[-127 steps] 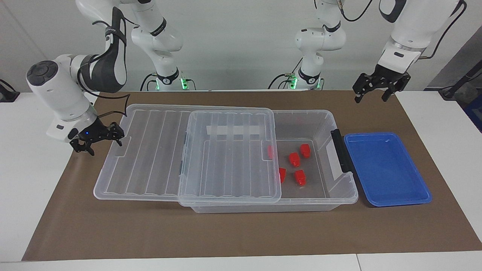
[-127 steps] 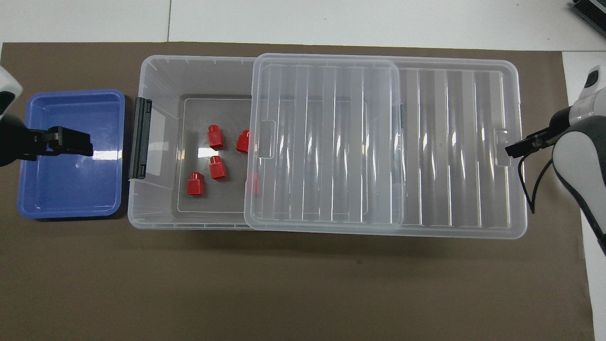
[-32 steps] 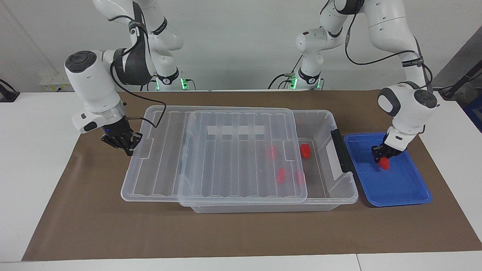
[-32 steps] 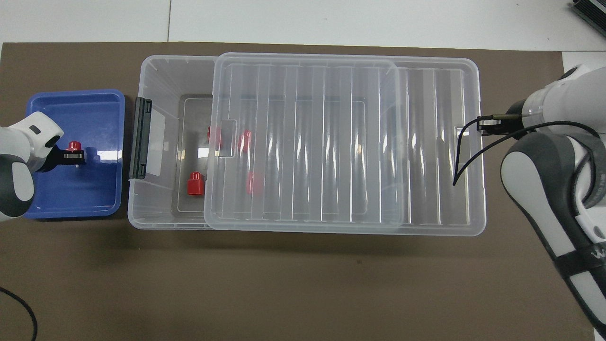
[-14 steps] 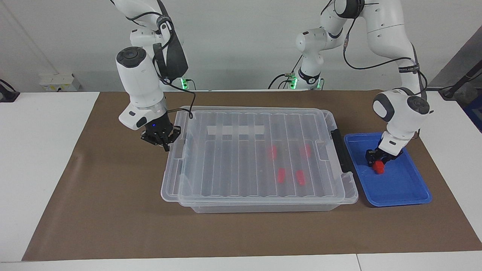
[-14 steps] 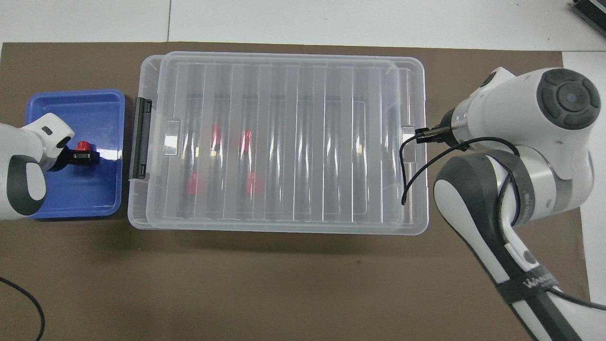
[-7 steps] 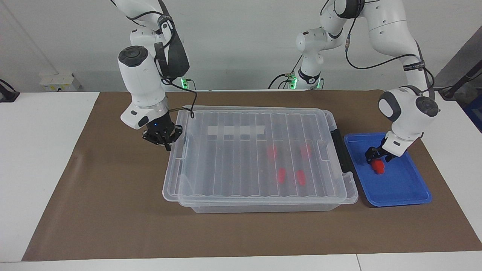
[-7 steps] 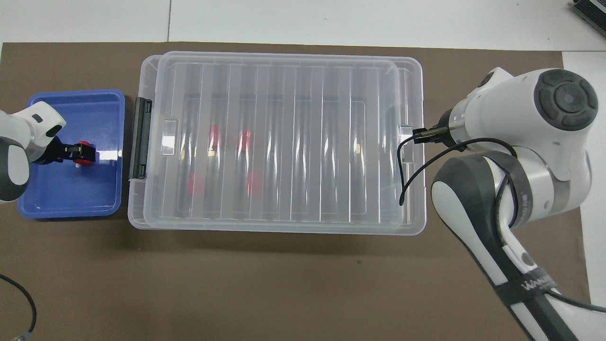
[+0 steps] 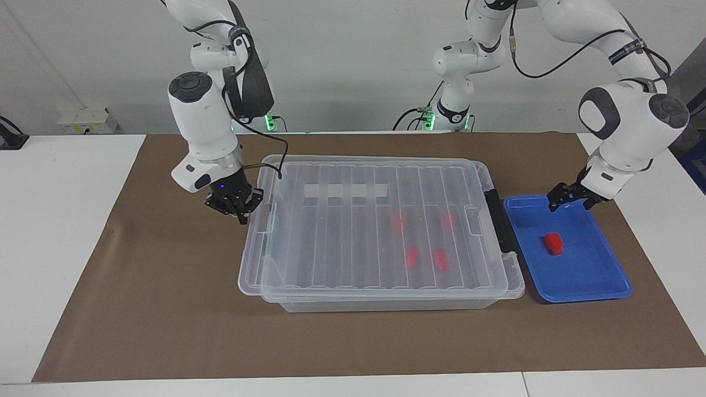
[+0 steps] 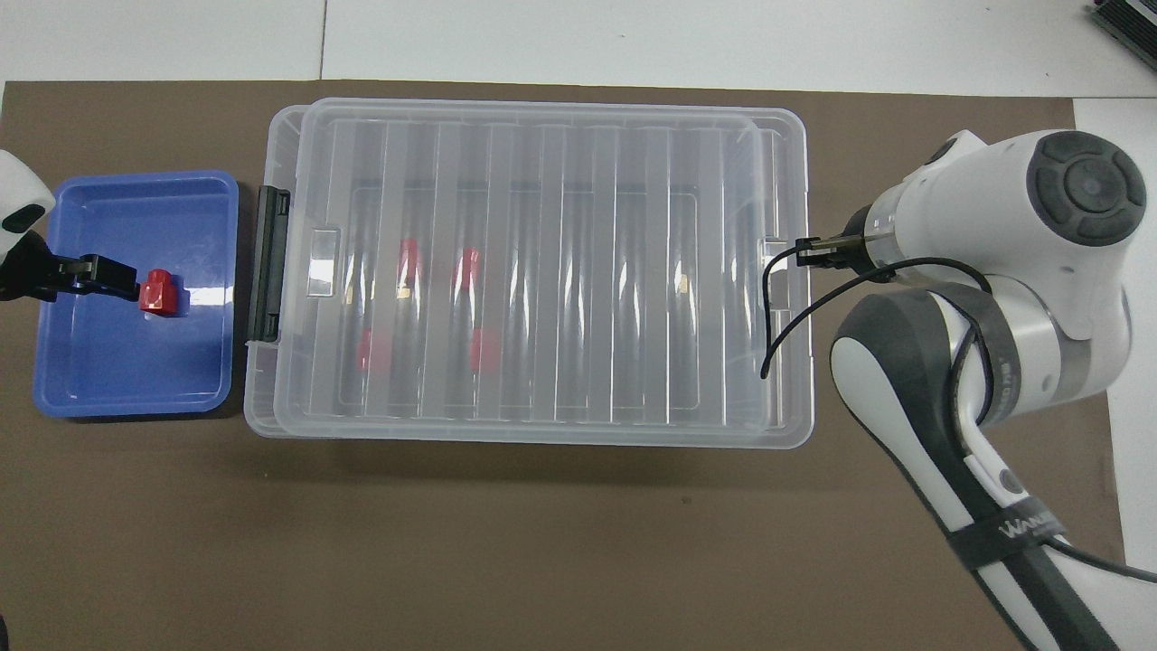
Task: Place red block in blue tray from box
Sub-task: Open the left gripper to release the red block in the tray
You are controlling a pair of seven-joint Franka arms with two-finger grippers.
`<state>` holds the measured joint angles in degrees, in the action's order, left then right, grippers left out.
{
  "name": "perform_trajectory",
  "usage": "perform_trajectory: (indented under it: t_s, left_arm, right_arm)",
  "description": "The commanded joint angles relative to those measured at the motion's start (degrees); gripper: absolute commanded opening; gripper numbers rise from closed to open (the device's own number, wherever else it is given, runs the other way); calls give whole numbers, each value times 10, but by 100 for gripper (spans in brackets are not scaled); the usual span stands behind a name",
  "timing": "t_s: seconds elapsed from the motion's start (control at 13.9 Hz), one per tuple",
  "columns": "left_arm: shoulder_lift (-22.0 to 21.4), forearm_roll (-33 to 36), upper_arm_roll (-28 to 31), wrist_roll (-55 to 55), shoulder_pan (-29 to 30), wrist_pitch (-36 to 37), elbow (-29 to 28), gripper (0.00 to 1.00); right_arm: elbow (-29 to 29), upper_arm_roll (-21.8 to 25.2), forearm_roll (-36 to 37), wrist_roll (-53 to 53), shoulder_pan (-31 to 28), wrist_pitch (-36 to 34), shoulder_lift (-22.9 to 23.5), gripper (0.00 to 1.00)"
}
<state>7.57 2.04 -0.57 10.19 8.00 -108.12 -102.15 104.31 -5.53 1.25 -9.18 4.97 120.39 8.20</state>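
Note:
One red block [image 9: 553, 243] lies loose in the blue tray [image 9: 595, 281]; it also shows in the overhead view [image 10: 155, 293] in the tray [image 10: 90, 380]. My left gripper [image 9: 571, 202] is open and empty, raised over the tray. The clear box [image 9: 386, 303] has its ribbed lid [image 9: 342, 237] lying over it. Several more red blocks [image 9: 411, 255] show through the lid [image 10: 560, 271]. My right gripper [image 9: 238, 208] is at the lid's end toward the right arm's end of the table [image 10: 809, 249].
The box's black handle bar [image 9: 499, 220] faces the tray. A white tape strip [image 9: 345, 191] shows on the box. A brown mat [image 9: 165, 309] covers the table. The right arm's cable [image 10: 768, 307] hangs over the lid's end.
My left gripper has let go of the red block and risen off it; the block now lies in the tray. The right arm slid the lid over the box and has eased back slightly.

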Motion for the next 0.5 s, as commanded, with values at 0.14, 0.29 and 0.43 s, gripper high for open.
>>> perform_trajectory:
  t_s: [0.14,0.29,0.43]
  left_arm:
    - [-132,3,-2,3,-35,101,-5,100]
    - [-138,3,-1,-1,-52,105,-7,100]
    - [-138,3,-2,4,-54,103,-7,100]
  right_arm:
    - [10,-5,-8,-10,-1,9,-2,0]
    - [10,-6,-8,-10,9,9,-2,0]
    - [10,-6,-8,-11,14,8,-3,0]
